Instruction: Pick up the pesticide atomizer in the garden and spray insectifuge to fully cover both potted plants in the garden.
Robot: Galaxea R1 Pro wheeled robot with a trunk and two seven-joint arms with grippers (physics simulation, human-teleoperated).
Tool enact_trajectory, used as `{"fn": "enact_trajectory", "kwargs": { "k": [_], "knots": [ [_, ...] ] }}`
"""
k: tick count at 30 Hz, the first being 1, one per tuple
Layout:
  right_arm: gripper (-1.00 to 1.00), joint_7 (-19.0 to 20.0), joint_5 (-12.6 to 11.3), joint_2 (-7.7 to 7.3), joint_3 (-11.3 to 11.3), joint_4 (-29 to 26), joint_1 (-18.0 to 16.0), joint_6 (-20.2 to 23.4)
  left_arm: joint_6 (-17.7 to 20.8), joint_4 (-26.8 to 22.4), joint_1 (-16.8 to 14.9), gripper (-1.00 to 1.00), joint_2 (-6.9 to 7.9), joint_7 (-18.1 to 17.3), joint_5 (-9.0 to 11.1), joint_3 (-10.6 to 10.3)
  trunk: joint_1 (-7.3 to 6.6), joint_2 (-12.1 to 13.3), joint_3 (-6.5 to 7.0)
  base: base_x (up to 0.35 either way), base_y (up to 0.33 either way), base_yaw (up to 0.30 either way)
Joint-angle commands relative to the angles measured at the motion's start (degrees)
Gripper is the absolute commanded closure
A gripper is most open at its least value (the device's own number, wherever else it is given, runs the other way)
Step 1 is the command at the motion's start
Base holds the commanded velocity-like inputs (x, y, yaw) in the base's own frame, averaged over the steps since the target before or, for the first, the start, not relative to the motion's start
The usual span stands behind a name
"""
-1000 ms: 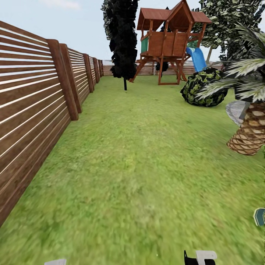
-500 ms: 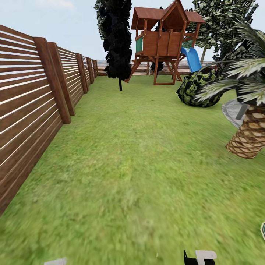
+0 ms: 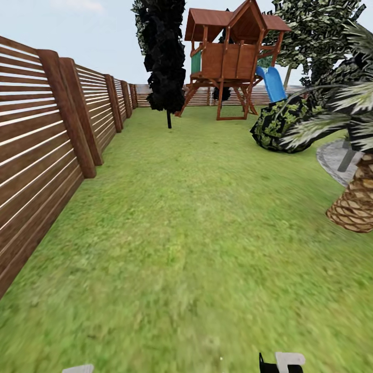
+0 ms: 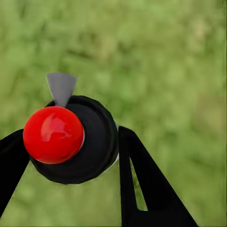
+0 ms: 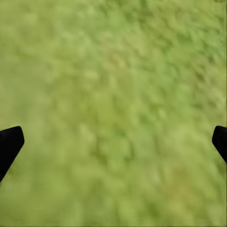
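My left gripper (image 4: 71, 137) is shut on the pesticide atomizer (image 4: 92, 146), a round black body with a glossy red knob (image 4: 53, 135) and a grey pointed nozzle (image 4: 61, 87). Blurred grass lies beneath it. My right gripper (image 5: 116, 139) is open over grass, with nothing between its black fingertips (image 5: 10, 142). Ahead in the head view stretches the garden's green lawn (image 3: 197, 217), with an edge of the grey paved patio (image 3: 331, 158) at the right. The potted plants are out of view.
A slatted brown fence (image 3: 46, 155) runs along the left. A palm with a scaly trunk (image 3: 360, 204) stands close on the right, a dark bush (image 3: 280, 127) behind it. Far ahead are a wooden playhouse (image 3: 230, 57) with a blue slide and a dark tree (image 3: 167, 57).
The whole head view has shifted as the camera moved over the lawn. The palm now sits further right, more patio shows, and a small teal object at the right edge has left the picture.
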Motion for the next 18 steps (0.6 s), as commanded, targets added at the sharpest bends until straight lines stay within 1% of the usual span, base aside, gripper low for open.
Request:
{"fn": "enact_trajectory", "kwargs": {
  "k": [1,18],
  "knots": [
    [-1.00,-0.3,0.6,0.01,-0.2,0.1,-0.1,-0.1,-0.1,0.1,0.0,1.00,0.01,-0.6,0.5,0.3,0.02,0.0,-0.05,0.340,0.000,0.000],
    [-1.00,-0.4,0.3,-0.03,-0.4,0.1,0.0,-0.1,-0.1,0.1,0.0,1.00,-0.08,-0.6,0.5,0.3,0.02,0.0,-0.05,0.340,0.000,0.000]
  ]
}}
